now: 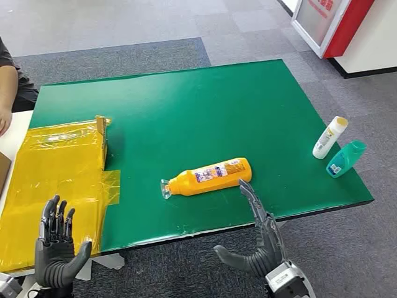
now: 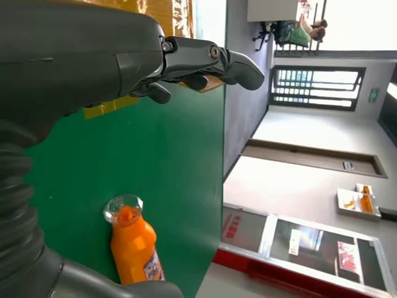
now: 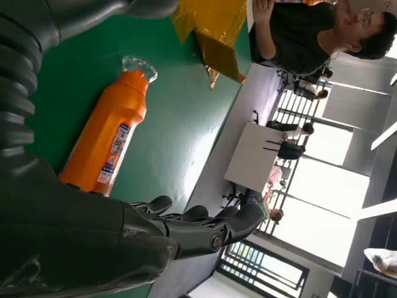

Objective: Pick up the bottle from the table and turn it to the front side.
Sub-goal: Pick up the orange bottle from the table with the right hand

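Reaching toward the orange bottle (image 1: 208, 177), I have my right hand (image 1: 255, 239) spread wide with nothing in it, fingers stretched forward so that the tips come just beside the bottle's thick end, the thumb pointing off to the side. I would not say I am touching it; from above there looks to be a sliver of green between my fingertips and the plastic. The bottle lies on its side on the green bench (image 1: 196, 112), near the front edge, its clear cap pointing toward my left and its printed label facing up and slightly toward the far side. My left hand (image 1: 56, 245) is raised over the yellow plastic sheet (image 1: 51, 180) at the bench's left end, palm forward, fingers apart, holding nothing.

So I judge this the approach, with the pick-up not yet begun. Next I need to bring the right hand over the middle of the bottle's body, fingers on the far side and thumb on the near side, then close round it. It is smooth and round, so it may roll away if I nudge the end first. Once lifted, I must rotate it until its front faces forward.

A white bottle (image 1: 329, 138) and a teal bottle (image 1: 345, 159) lie close together at the right edge. A person's arm (image 1: 7, 93) rests by the far left corner.
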You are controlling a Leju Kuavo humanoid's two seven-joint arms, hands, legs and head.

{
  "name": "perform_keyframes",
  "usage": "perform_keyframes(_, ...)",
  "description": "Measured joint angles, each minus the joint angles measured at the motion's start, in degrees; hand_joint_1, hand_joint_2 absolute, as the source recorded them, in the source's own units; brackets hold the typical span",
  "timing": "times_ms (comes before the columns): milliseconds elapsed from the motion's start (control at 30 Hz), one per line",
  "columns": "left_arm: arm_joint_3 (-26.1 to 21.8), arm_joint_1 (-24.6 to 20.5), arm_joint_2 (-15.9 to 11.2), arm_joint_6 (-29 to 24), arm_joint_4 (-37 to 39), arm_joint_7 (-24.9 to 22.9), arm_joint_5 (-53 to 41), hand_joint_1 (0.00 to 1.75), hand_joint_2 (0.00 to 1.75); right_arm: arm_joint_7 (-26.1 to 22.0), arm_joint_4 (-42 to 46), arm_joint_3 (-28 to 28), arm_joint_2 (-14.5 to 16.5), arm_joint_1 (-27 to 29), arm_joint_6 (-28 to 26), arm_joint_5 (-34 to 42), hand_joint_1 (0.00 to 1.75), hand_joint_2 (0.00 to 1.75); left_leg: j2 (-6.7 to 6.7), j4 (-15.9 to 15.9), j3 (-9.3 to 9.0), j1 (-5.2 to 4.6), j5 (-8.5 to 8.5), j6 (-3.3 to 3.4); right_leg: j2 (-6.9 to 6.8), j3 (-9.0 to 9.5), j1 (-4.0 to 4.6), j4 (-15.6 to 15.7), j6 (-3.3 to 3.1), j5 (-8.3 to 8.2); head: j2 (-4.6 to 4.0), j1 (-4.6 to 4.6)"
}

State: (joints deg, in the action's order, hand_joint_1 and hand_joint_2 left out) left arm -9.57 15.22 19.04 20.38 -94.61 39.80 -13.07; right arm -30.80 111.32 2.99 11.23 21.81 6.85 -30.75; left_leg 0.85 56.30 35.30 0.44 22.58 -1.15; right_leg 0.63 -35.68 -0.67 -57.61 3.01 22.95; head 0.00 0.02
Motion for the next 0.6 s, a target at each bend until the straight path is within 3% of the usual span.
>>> perform_keyframes(300,-3.98,0.56,0.45,1.34,-0.1,-0.23,1.78,0.0,1.75,7.91,-0.72,2.83,0.0,-3.34,-7.02,-9.4,0.0,1.75,0.0,0.0,-0.01,0.0,-0.02,-0.01,0.0,0.0,0.0,0.0,0.0,-0.01,0.0,-0.01)
perform_keyframes(600,-5.19,0.74,0.63,0.24,-0.1,-0.76,1.62,0.0,1.75,10.78,-1.86,3.83,0.0,-4.37,-7.04,-9.69,0.0,1.75,0.0,0.0,0.0,0.0,-0.01,0.0,0.0,0.0,0.0,0.0,0.0,0.0,0.0,-0.01)
